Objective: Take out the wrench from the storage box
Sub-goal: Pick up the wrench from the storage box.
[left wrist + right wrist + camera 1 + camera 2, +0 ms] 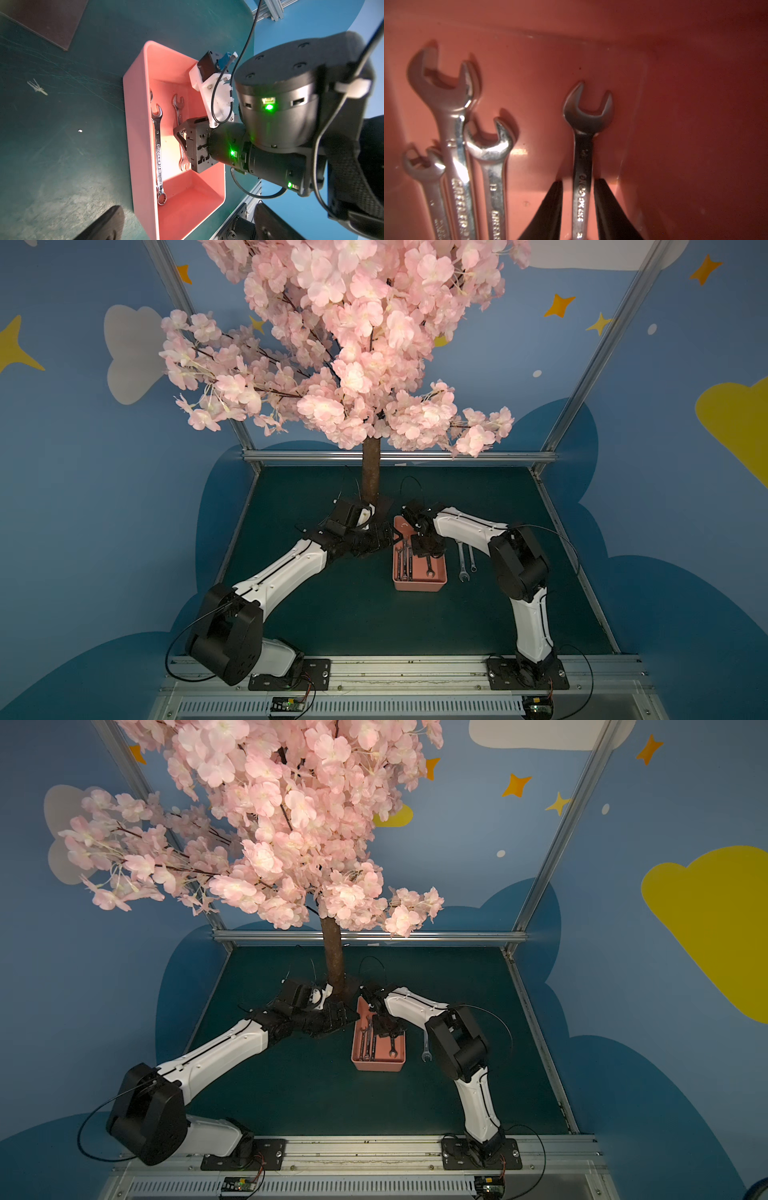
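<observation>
The salmon-pink storage box (419,585) (378,1066) lies on the green mat. My right gripper (579,184) (424,549) reaches down into it, open. Its two black fingers straddle the shaft of a dark steel wrench (583,176) (178,112) lying flat on the box floor, with a thin gap on each side. Three more chrome wrenches (492,166) (403,560) lie side by side along the opposite wall. My left gripper (189,226) (392,536) hovers open at the box's far left corner, fingers wide apart and holding nothing.
Two wrenches (462,560) lie on the mat just right of the box, beside my right forearm. The tree trunk (370,477) and its dark base plate (41,20) stand right behind the box. Aluminium rails edge the mat.
</observation>
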You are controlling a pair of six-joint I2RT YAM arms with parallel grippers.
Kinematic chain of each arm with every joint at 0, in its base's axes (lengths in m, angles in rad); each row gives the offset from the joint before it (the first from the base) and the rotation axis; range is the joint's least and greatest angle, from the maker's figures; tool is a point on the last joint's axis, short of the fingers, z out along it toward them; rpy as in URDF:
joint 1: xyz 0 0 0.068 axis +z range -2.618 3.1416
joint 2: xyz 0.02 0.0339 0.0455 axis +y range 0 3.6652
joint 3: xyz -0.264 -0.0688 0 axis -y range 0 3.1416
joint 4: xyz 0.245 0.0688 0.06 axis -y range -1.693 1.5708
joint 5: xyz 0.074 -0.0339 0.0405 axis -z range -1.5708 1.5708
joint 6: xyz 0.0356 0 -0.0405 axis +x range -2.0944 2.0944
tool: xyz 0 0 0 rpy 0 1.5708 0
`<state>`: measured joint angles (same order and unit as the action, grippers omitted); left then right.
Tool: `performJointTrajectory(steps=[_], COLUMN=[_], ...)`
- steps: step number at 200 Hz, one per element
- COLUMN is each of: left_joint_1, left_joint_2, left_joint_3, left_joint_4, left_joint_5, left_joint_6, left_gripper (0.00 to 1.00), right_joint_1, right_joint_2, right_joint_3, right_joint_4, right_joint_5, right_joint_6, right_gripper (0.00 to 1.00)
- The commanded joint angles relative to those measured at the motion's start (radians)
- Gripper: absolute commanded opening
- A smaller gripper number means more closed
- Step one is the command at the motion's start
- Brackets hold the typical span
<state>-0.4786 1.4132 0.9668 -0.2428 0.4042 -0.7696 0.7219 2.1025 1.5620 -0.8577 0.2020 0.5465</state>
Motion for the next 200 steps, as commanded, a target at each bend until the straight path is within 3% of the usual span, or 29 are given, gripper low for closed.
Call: performJointTrajectory(steps=[1, 26, 56, 92, 117, 149, 200], left_joint_1=[0.004, 0.007, 0.013, 0.016, 0.018, 0.018, 0.018], left_joint_2=[0.006, 0.01, 0.01, 0.013, 0.016, 0.017, 0.004], left_joint_3=[0.027, 0.029, 0.027, 0.021, 0.022, 0.027, 0.021], left_joint_4=[-0.01, -0.011, -0.012, -0.007, -0.005, -0.006, -0.008], left_joint_5=[0.011, 0.016, 0.019, 0.027, 0.03, 0.033, 0.025], left_joint_6=[0.019, 0.022, 0.027, 0.026, 0.029, 0.03, 0.03], left_gripper=[1.0, 1.0, 1.0, 1.0, 1.0, 1.0, 1.0], right_joint_1=[-0.001, -0.006, -0.001, 0.003, 0.015, 0.019, 0.019], right_joint_2=[0.05, 0.042, 0.055, 0.083, 0.087, 0.063, -0.016], right_joint_3=[-0.016, -0.047, -0.046, -0.015, 0.0, 0.01, 0.023], right_joint_4=[0.016, 0.093, 0.117, 0.052, 0.019, 0.031, 0.023], right_joint_5=[-0.012, -0.146, -0.19, -0.089, -0.019, -0.026, -0.022], right_joint_6=[0.021, 0.042, 0.052, 0.029, 0.01, 0.009, 0.0], right_gripper=[0.31, 0.28, 0.26, 0.22, 0.13, 0.0, 0.0])
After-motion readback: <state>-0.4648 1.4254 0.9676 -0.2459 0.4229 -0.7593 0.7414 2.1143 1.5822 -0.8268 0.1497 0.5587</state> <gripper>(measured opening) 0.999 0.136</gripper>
